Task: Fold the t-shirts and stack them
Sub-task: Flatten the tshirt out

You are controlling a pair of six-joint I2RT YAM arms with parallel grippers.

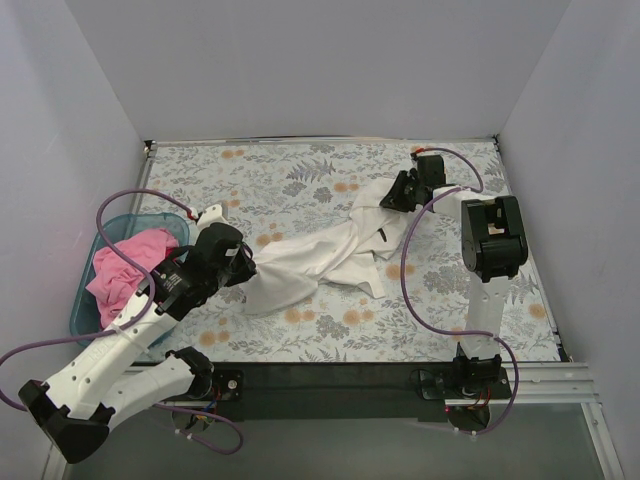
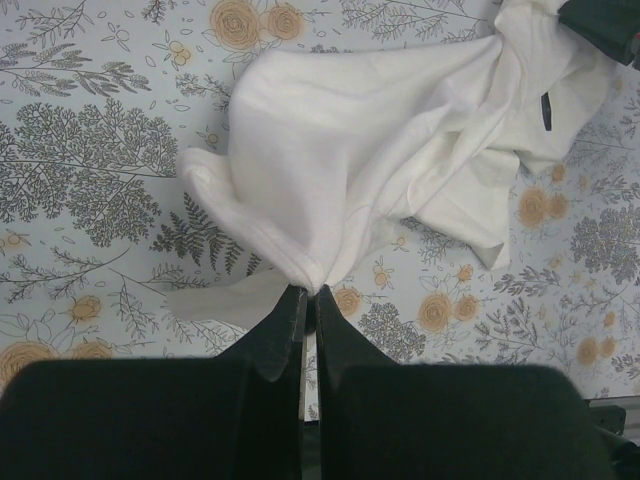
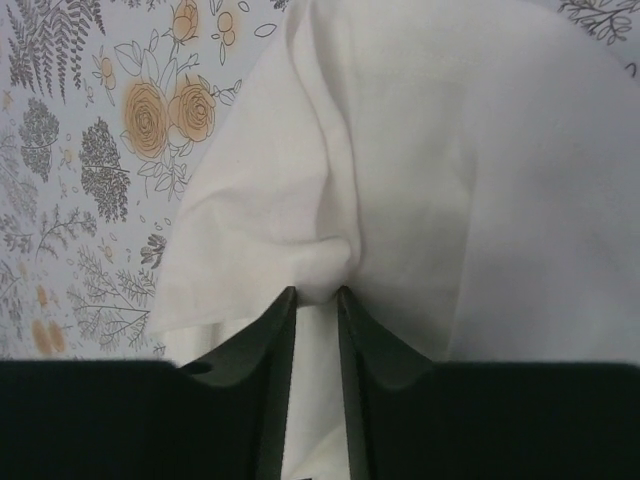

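The white t-shirt (image 1: 330, 255) lies crumpled and stretched diagonally across the flowered table. My left gripper (image 1: 246, 266) is shut on its near-left end; in the left wrist view the fingertips (image 2: 310, 290) pinch a gathered corner of the white t-shirt (image 2: 380, 130). At the shirt's far-right end, my right gripper (image 1: 398, 193) is closed on a bunched fold; in the right wrist view that fold of the white t-shirt (image 3: 450, 150) fills the gap between the tips of the right gripper (image 3: 317, 293). The pink t-shirt (image 1: 125, 270) lies heaped in the basket at the left.
A teal plastic basket (image 1: 80, 300) stands at the left table edge, partly under my left arm. The floral tablecloth (image 1: 300, 170) covers the table. White walls close in the back and both sides. Purple cables loop off both arms.
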